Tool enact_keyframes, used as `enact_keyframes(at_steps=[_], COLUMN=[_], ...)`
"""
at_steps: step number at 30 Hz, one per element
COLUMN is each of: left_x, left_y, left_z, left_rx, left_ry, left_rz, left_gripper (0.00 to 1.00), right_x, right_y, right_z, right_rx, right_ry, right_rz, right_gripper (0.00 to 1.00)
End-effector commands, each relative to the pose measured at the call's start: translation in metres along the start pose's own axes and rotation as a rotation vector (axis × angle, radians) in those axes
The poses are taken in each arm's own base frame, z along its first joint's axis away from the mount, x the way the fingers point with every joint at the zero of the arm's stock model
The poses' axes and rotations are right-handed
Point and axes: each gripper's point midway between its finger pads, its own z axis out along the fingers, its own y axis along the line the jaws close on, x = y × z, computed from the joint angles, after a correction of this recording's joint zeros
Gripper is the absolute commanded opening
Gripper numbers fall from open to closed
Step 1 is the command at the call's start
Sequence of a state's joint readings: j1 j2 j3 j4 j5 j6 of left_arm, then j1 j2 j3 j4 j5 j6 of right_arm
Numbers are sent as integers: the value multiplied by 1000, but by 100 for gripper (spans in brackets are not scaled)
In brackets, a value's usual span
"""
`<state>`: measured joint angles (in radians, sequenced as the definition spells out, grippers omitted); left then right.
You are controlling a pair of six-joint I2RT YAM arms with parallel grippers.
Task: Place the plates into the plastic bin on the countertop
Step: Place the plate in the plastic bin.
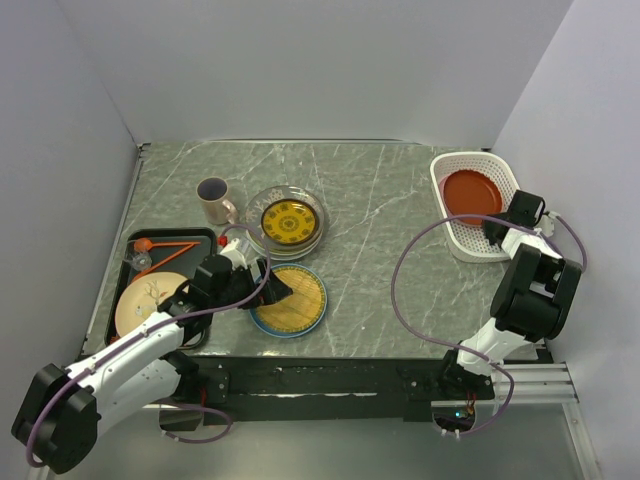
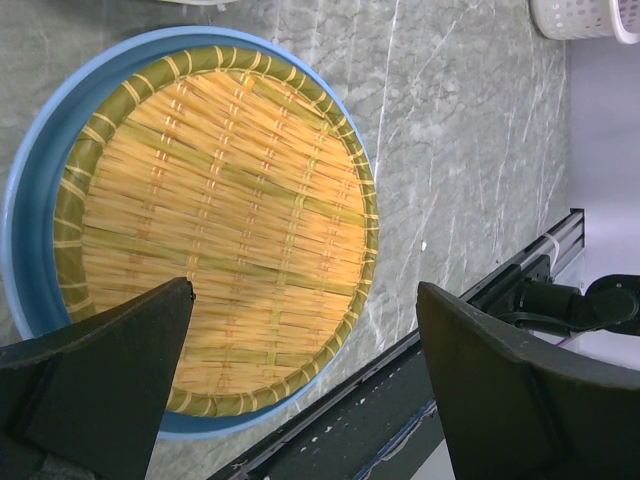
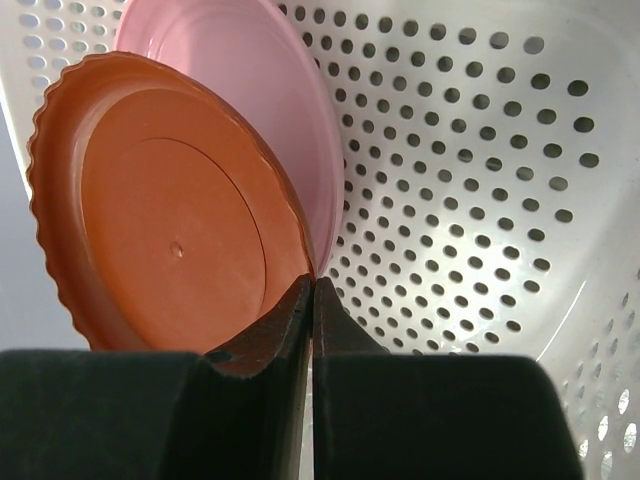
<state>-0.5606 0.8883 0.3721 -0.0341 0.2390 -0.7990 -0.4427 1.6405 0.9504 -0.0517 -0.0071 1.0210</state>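
Note:
A red plate (image 3: 170, 220) leans on a pink plate (image 3: 250, 80) inside the white plastic bin (image 3: 470, 200) at the countertop's far right (image 1: 470, 245). My right gripper (image 3: 313, 282) is shut, its tips pinching the red plate's near rim (image 1: 472, 195). My left gripper (image 2: 305, 290) hangs wide open over the left part of a blue plate with a woven straw-coloured centre (image 2: 210, 200), touching nothing. A yellow-patterned plate on clear glass plates (image 1: 288, 222) sits mid-counter. A beige branch-motif plate (image 1: 145, 300) lies on the black tray.
A beige mug (image 1: 214, 200) stands left of the glass stack. The black tray (image 1: 140, 250) at the left also carries an orange utensil (image 1: 160, 245). The table's metal front rail (image 1: 330, 375) runs just below the blue plate. White walls enclose three sides.

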Motion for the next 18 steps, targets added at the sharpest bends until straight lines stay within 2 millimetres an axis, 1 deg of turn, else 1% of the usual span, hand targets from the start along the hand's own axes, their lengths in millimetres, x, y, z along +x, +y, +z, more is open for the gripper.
enact_keyframes(at_steps=[1, 6, 10, 11, 13, 16, 17, 18], left_x=[-17, -20, -19, -20, -18, -16, -16, -16], left_y=[-17, -20, -20, -19, -18, -18, -18, -18], left_z=[-3, -5, -5, -5, -4, -5, -5, -5], left_rx=[38, 37, 40, 41, 37, 42, 43, 44], left_ry=[-33, -46, -43, -45, -42, -38, -39, -40], left_rz=[37, 42, 44, 43, 40, 36, 37, 38], left_gripper=[99, 99, 99, 99, 99, 99, 99, 99], right_x=[-13, -15, -17, -17, -23, -27, -27, -28], right_y=[21, 24, 26, 25, 31, 38, 39, 41], right_z=[0, -3, -12, -14, -21, -28, -30, -31], right_rx=[-42, -56, -77, -78, -110, -136, -142, -148], right_ry=[-44, -52, -71, -75, -102, -121, -121, -122], right_rz=[-15, -16, -11, -10, -9, -18, -22, -25], right_gripper=[10, 14, 17, 22, 28, 42, 50, 54])
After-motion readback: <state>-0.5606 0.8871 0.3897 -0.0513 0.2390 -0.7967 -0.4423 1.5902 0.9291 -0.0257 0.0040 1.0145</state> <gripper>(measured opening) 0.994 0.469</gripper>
